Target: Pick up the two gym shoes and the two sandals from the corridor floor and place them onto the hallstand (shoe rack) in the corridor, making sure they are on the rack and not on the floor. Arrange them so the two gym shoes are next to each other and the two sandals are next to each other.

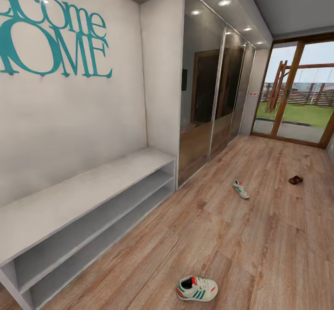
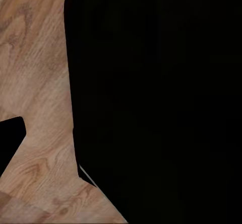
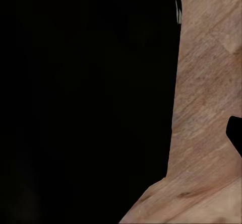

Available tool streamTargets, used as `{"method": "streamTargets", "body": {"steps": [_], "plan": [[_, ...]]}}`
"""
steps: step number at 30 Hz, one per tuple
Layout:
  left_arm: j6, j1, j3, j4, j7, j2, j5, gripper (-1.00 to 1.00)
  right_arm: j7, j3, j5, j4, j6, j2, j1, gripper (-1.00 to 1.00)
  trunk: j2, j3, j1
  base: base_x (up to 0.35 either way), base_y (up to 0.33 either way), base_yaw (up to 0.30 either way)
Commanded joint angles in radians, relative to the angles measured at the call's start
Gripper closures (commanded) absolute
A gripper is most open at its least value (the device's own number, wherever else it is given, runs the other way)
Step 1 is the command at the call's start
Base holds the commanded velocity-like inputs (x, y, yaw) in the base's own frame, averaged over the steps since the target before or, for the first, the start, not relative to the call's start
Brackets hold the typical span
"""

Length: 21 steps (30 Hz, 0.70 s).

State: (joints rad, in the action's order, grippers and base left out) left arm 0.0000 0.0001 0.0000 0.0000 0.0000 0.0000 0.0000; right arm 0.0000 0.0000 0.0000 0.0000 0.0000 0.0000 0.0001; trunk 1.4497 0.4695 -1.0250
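Observation:
One gym shoe [image 1: 197, 288], cream with green stripes and an orange-red heel, lies on the corridor floor [image 1: 232, 245] close in front of me. The other gym shoe [image 1: 240, 189] lies farther down the corridor. Right of it, a dark brown sandal [image 1: 295, 179] rests on the planks. The hallstand [image 1: 88, 189], long and pale grey with two open shelf tiers, stands along the left wall with nothing on it. In both wrist views a large black shape blocks most of the picture, with wood floor [image 2: 40, 83] [image 3: 206, 108] beside it. A small dark piece sits at each picture's edge, and I cannot make out the jaws.
A mirrored wardrobe [image 1: 218, 96] runs along the left wall past the hallstand. A glass door with a wooden frame [image 1: 297, 96] closes the corridor's far end. Teal lettering [image 1: 51, 36] hangs on the wall above the hallstand. Open floor lies between the shoes.

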Motion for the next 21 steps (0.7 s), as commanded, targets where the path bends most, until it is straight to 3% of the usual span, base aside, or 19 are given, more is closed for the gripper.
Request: {"method": "streamTargets", "body": {"steps": [1,21], "plan": [[-0.005,-0.002,-0.001,-0.006,0.000,-0.006,-0.006,-1.00,0.003,0.004,0.000,-0.006,-0.005,-0.001,-0.006,-1.00,0.000,0.000,0.000,0.000,0.000,0.000],[-0.005,-0.002,-0.001,-0.046,0.000,-0.013,-0.012,-1.00,0.003,0.004,0.000,-0.022,-0.005,-0.001,-0.013,-1.00,0.000,0.000,0.000,0.000,0.000,0.000]]}}
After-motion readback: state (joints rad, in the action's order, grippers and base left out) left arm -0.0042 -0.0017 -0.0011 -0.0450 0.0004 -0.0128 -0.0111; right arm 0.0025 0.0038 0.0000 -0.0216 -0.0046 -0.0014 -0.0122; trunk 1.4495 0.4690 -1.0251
